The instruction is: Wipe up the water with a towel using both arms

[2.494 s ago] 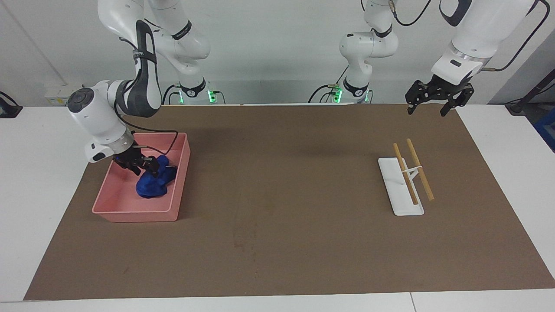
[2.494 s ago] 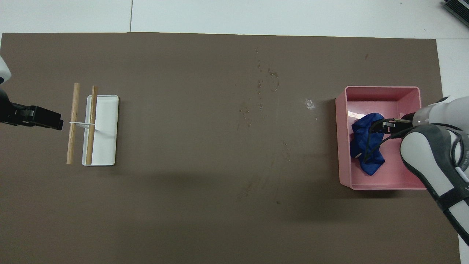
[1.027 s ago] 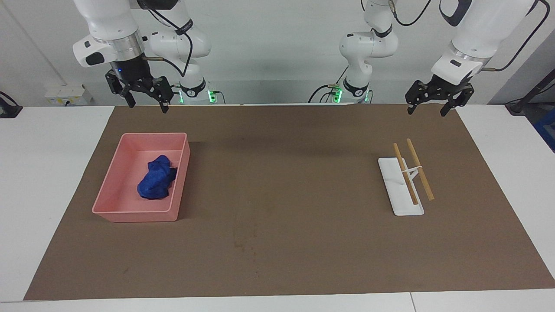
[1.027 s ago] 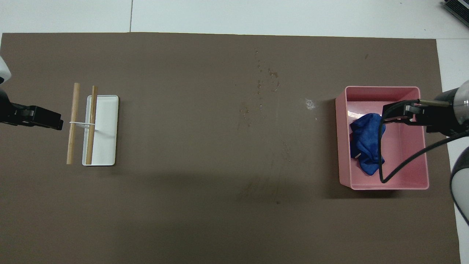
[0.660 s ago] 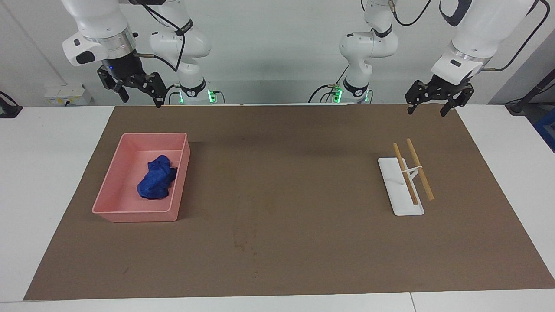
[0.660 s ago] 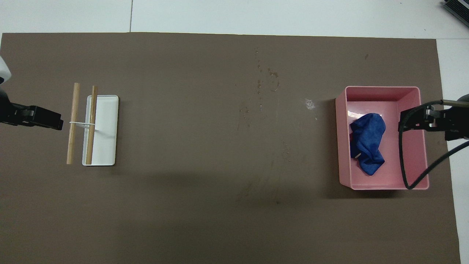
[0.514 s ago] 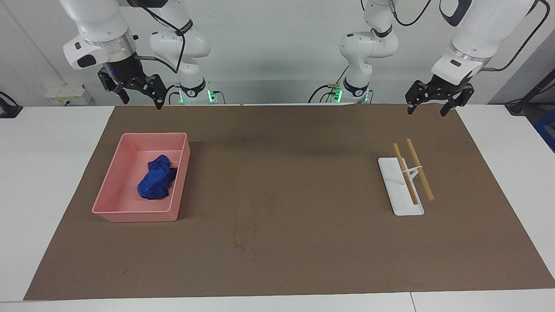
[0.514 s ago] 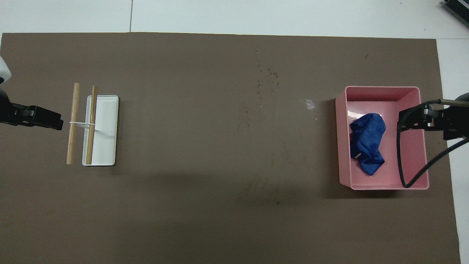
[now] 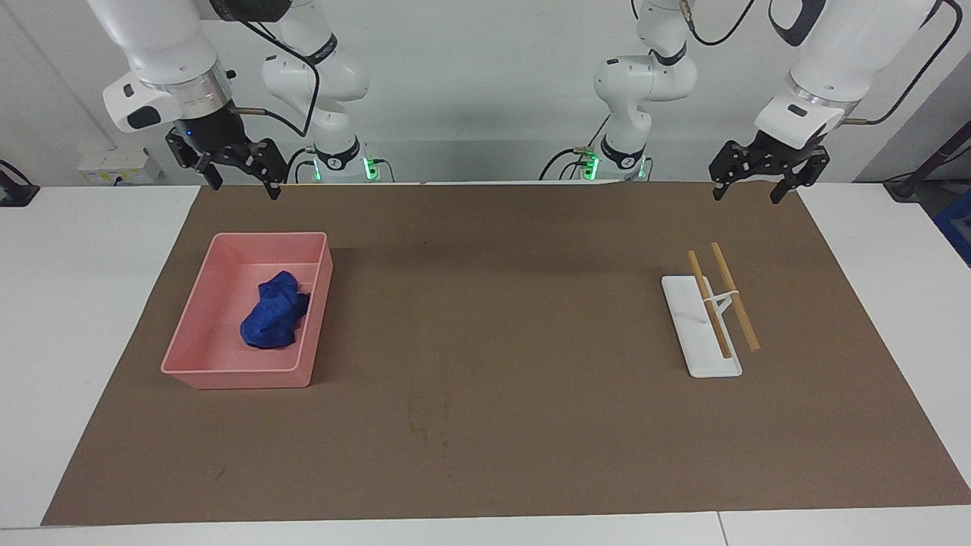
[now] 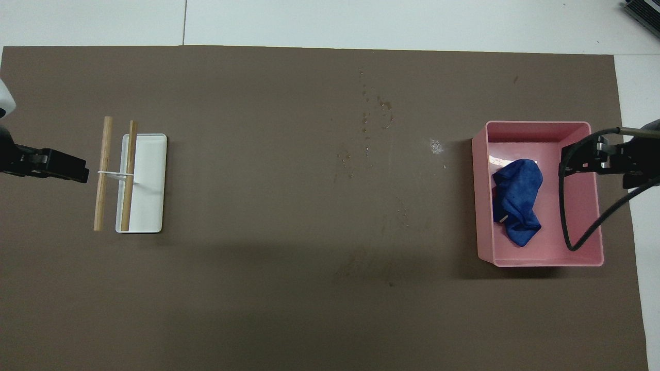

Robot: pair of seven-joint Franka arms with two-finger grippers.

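**Towel in the pink tray, both claws raised and empty**

While the towel (image 9: 274, 311) lies crumpled inside the pink tray (image 9: 203, 376), at the right arm's end of the brown mat (image 9: 501, 425), no claw touches it. Going from left to right in the facing view, first comes the right gripper (image 9: 238, 173). It hangs high in the air over the mat edge, close to the robots' side of the tray, with its fingers spread wide and nothing between them. The towel is low under it and a little farther from the robots, well apart from the fingertips.

I judge the towel to be light, soft and limp. It will fold and hang when lifted, and it is not fragile or slippery. A good place to take hold seems to be the raised fold on its top, pinched from above, away from the tray walls.

In the middle of the mat, small wet-looking spots (image 10: 367, 119) show in the overhead view. Further on stands the white plate (image 9: 686, 318) with two wooden sticks (image 9: 722, 299) across it. The left gripper (image 9: 747, 188) waits in the air near the mat's edge, also wide and empty.
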